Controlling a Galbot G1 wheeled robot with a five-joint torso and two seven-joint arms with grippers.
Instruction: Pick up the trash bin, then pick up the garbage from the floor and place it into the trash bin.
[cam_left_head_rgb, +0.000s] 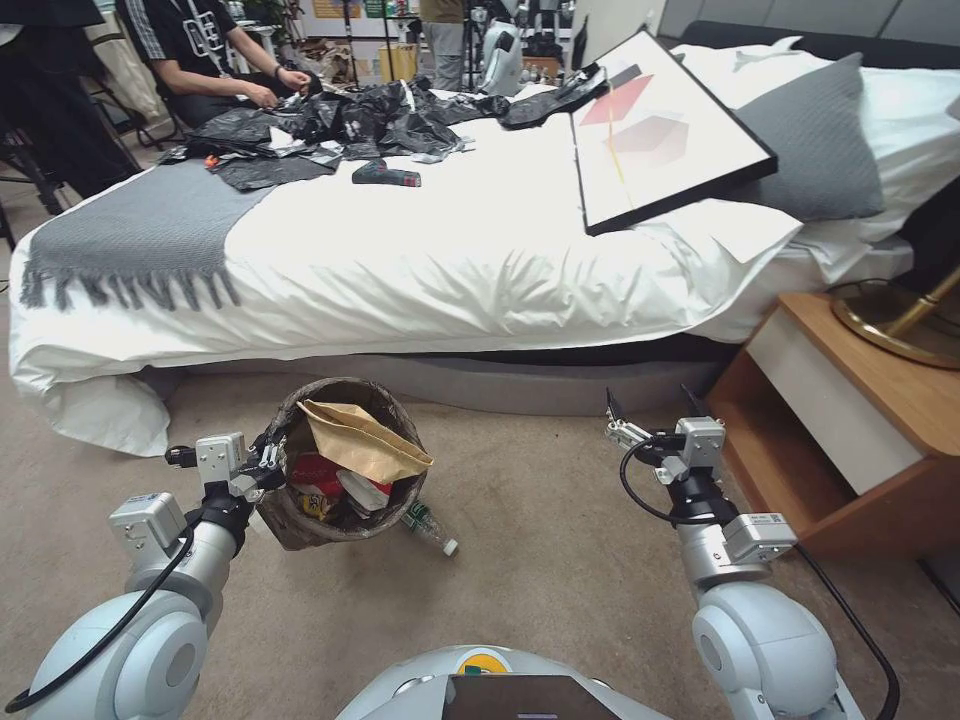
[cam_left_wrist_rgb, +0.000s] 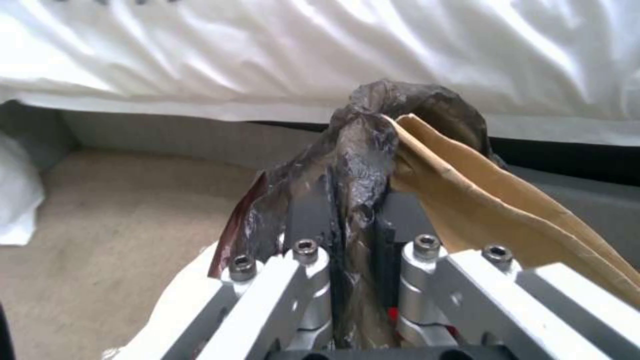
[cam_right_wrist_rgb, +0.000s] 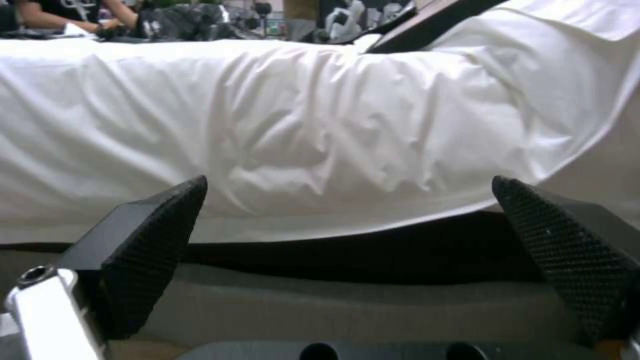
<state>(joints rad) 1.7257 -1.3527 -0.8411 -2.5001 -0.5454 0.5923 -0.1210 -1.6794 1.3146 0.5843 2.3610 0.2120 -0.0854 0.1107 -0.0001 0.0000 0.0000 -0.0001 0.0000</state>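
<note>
Gripping the near-left rim of the trash bin (cam_left_head_rgb: 345, 465), the left gripper (cam_left_head_rgb: 268, 468) has its jaws clamped together on the dark brown bag liner (cam_left_wrist_rgb: 360, 165) folded over that rim; in the left wrist view the crinkled liner is pinched between the two black fingers (cam_left_wrist_rgb: 308, 212), with the silver metal of the gripper just below them. The bin tilts toward the robot, its mouth facing up and forward. Inside it, just past the jaws, a flat brown paper bag (cam_left_head_rgb: 362, 440) sticks up and over the far-right edge, and it runs right beside the jaws in the left wrist view. Deeper in, red-and-white crushed cups and wrappers (cam_left_head_rgb: 335, 485) lie packed together. Whether the bin's base touches the floor (cam_left_head_rgb: 540, 540) cannot be told.

A small plastic bottle (cam_left_head_rgb: 428, 527) lies on the tan carpet just beside the bin's lower right side, on the far side of the bin from the left jaws and between the two grippers.

The right gripper (cam_left_head_rgb: 652, 405) hangs well to the right of the bin, above bare carpet, its jaws spread wide apart and empty; the right wrist view shows the two black textured fingers (cam_right_wrist_rgb: 150, 240) far apart, pointing at the white sheet of the bed (cam_left_head_rgb: 430, 270). A wooden nightstand (cam_left_head_rgb: 850, 440) stands to the right of those jaws.
</note>
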